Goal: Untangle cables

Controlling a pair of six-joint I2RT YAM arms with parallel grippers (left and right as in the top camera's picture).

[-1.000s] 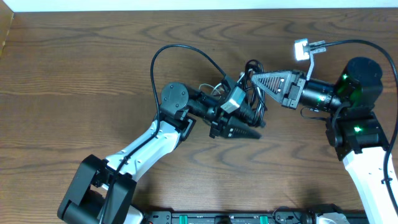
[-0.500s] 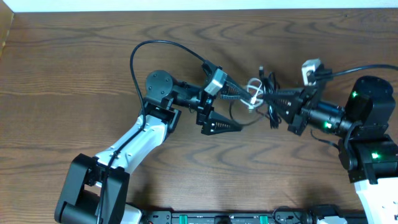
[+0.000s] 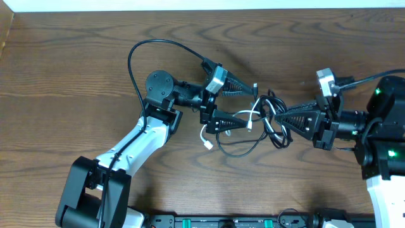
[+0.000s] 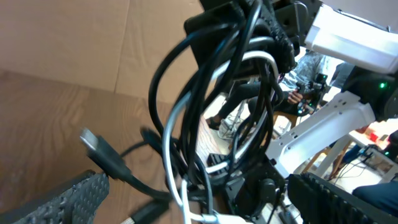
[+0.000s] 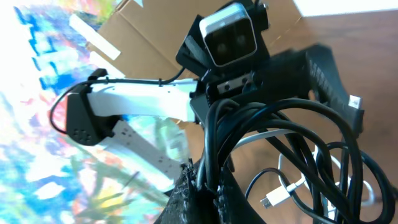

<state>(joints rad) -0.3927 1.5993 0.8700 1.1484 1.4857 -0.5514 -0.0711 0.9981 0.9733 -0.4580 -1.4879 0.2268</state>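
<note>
Black and white cables (image 3: 262,120) hang lengthwise front-to-back; right fingers (image 3: 297,120) clench them, left fingers (image 3: 231,122) released.

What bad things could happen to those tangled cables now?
Only the right hand grips the black cables; they might slip out. The white cable weaves through the black loops, so pulling could tighten the knot. The open left hand sits close to the loops and may snag one.
</note>
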